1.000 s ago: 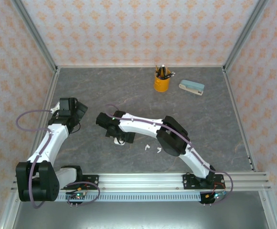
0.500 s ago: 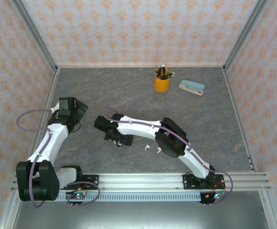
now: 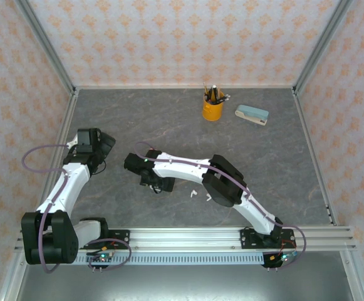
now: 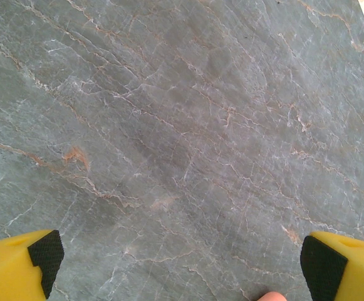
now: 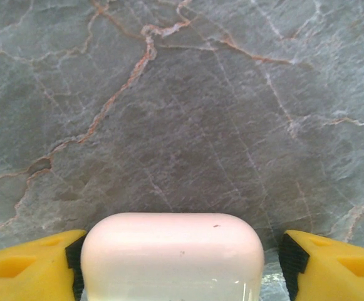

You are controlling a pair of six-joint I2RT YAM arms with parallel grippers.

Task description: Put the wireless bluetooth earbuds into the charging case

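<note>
Right claw (image 3: 151, 180) has shifted slightly left and its jaws have narrowed. They straddle the pale case (image 5: 172, 257), not yet gripping. Left claw (image 4: 182, 266) gapes wide, empty. White earbuds (image 3: 194, 194) lie on the surface (image 3: 263, 157) nearby.

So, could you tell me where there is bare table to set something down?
Free: the back-left corner, between the left arm and the yellow pencil cup; the right side, in front of the teal-and-white block. Crowded: near-centre, around the pale pink case and white earbuds.
</note>
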